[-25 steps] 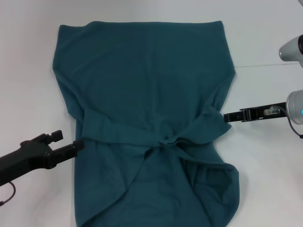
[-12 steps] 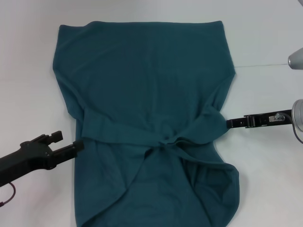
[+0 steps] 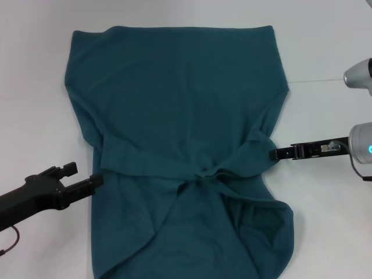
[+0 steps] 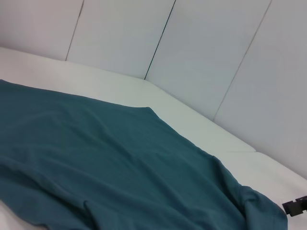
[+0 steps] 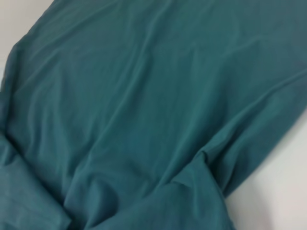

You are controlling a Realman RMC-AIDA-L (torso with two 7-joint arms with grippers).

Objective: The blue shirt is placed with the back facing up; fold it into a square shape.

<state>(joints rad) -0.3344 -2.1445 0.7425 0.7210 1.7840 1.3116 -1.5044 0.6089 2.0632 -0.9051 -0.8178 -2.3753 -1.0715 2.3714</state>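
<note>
The blue shirt [image 3: 180, 116] lies flat on the white table, plain side up. Both sleeves are folded inward and meet in a bunched knot near the middle [image 3: 200, 174]. My left gripper [image 3: 96, 180] hovers at the shirt's left edge, its tip above the cloth. At the right edge my right gripper [image 3: 273, 154] lies by the folded sleeve, touching or nearly touching the fabric. The left wrist view looks across the shirt [image 4: 110, 163] and shows the right gripper's black tip [image 4: 295, 206] beyond it. Wrinkled shirt cloth [image 5: 144, 110] fills the right wrist view.
The white table [image 3: 325, 221] shows bare on both sides of the shirt and beyond its far hem. A thin seam line [image 3: 319, 80] runs across the table at the right. White wall panels [image 4: 201, 52] stand behind the table.
The right gripper drew back and lower, then slid left again to the shirt's right edge. The left arm and the shirt stayed still, except the right sleeve's tip, which shifted slightly inward.
</note>
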